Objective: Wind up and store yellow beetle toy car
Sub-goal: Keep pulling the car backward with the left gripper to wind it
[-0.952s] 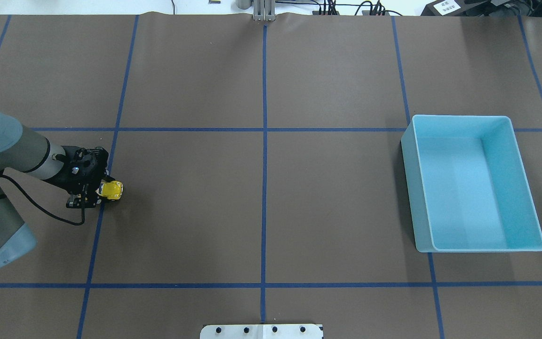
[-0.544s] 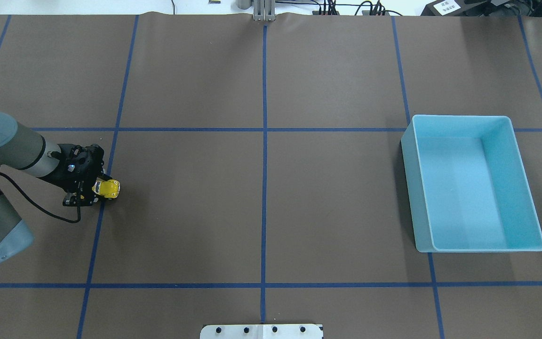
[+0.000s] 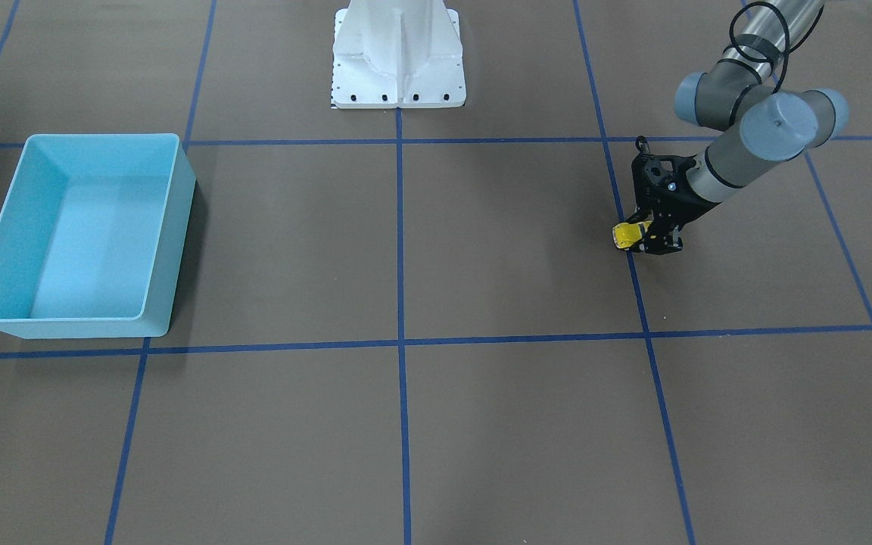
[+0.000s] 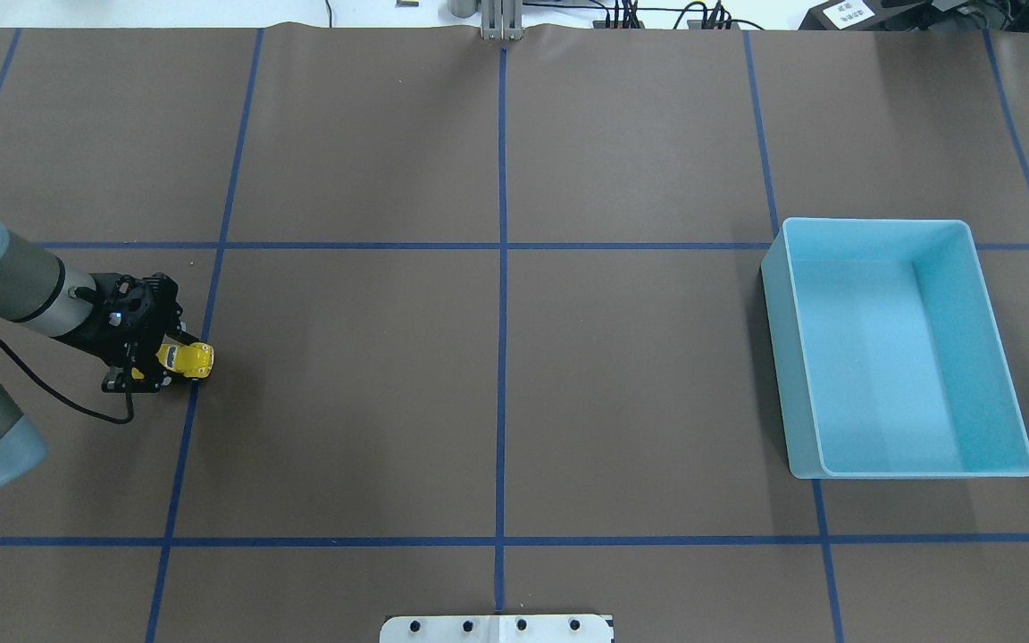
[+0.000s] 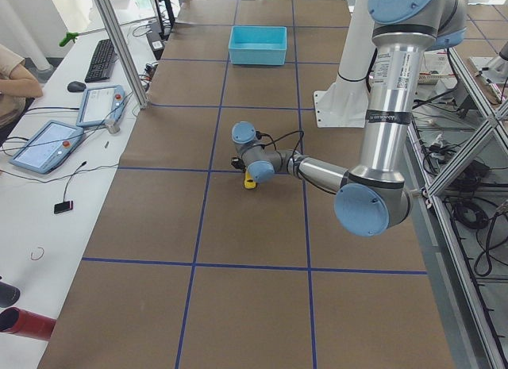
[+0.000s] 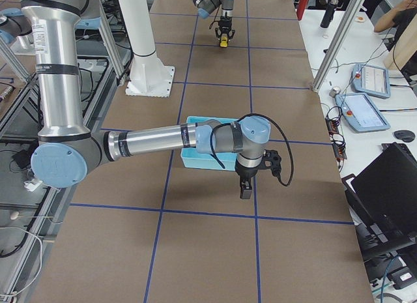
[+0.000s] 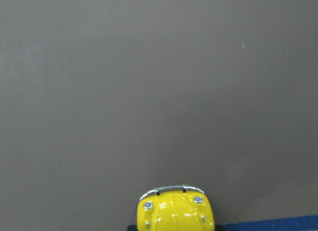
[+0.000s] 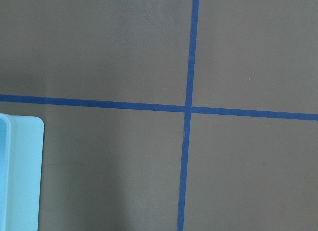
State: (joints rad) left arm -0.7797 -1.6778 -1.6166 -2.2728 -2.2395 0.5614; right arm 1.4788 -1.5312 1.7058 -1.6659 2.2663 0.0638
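The left pincer point(image 4: 173, 360) is closed on the yellow beetle toy car point(image 4: 193, 359), holding it by the rear part between its two black fingers, so that the rounded front of the car sticks out ahead of the fingers. In the left wrist view only this front shows at the bottom edge, with the chrome bumper and two small headlights, and the plain brown surface point(image 4: 345, 402) lies in front of it. The car is at the robot's left side of the surface, right at one of the blue tape lines point(image 4: 502, 268), very low; I cannot tell if its wheels touch the surface. From the front-facing view the car point(image 3: 627, 233) points away from the left arm, toward the middle of the surface. The blue bin point(image 4: 773, 357) stands well apart on the robot's right side, upright, and nothing is seen inside it. The right pincer point(image 6: 245, 189) appears only in the right side view, where it hangs pointing down just beside the near corner of the bin; whether its fingers are apart or together I cannot tell. The right wrist view shows a crossing of two tape lines and a pale corner of the bin at the lower left edge.
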